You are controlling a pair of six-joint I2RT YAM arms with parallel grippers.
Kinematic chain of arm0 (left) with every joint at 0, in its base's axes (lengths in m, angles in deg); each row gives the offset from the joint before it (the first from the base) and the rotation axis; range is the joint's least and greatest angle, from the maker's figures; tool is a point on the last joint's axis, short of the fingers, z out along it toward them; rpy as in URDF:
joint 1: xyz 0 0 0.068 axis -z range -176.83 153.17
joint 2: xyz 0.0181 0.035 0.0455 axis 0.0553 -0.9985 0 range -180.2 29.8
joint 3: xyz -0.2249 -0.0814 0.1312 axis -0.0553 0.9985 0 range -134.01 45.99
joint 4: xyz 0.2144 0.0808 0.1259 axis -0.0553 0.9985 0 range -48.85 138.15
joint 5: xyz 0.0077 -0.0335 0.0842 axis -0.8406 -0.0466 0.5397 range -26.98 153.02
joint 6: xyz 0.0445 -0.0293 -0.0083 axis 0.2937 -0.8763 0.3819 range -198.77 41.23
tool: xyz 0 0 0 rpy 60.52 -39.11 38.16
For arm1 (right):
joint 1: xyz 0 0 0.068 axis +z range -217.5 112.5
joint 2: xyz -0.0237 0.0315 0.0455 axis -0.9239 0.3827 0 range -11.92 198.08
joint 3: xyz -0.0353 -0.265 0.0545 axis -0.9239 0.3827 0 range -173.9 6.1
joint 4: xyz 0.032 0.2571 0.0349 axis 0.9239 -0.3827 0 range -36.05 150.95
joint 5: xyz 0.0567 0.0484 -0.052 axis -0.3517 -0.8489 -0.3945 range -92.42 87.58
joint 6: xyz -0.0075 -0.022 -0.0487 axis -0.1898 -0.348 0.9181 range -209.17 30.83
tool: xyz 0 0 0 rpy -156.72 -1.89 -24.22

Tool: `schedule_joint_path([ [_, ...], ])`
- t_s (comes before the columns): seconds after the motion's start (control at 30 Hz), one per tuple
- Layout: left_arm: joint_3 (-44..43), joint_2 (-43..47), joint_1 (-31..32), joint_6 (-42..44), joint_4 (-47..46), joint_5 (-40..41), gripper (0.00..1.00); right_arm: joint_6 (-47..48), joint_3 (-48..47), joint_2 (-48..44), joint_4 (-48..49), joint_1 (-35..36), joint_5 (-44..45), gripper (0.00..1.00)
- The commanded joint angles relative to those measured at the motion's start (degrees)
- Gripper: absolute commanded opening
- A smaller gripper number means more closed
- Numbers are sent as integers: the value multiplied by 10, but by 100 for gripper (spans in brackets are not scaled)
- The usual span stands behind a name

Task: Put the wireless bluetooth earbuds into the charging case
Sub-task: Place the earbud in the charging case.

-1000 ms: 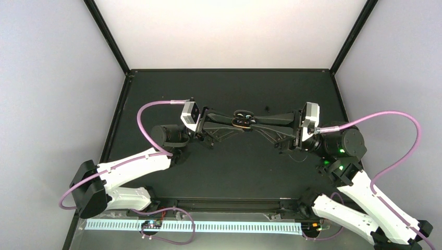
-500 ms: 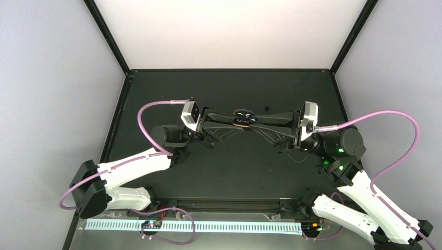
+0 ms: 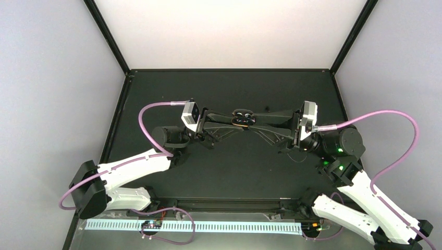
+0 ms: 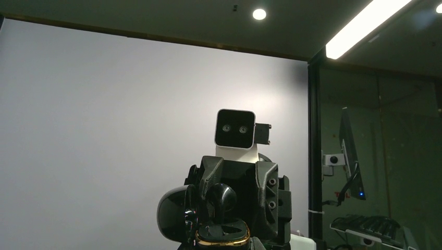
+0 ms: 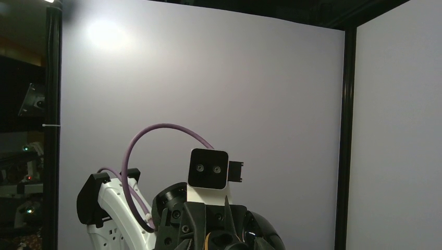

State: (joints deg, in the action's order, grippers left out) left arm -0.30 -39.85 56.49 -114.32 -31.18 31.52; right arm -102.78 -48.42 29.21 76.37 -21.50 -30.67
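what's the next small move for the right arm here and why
Probably ease the right gripper straight back from the charging case. Its jaws stand apart beside a dark rounded piece just above the case's gold rim, while the left gripper holds the case. Whether that piece is seated I cannot tell.

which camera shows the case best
Top external: it shows the whole case from above, though small. Left wrist shows it larger, gold rim clear, but cut off at the bottom edge. Right wrist shows at most a sliver at its bottom edge.
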Motion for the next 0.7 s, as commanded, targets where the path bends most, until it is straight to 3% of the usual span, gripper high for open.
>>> schedule_joint_path([
  [0.0, 3, 23, 7, 8, -39, -24, 2, 10, -10, -3, -18, -1, 43, 30],
  [0.67, 31, 55, 7, 32, -11, -15, 2, 26, -32, -60, -120, -1, 101, 58],
])
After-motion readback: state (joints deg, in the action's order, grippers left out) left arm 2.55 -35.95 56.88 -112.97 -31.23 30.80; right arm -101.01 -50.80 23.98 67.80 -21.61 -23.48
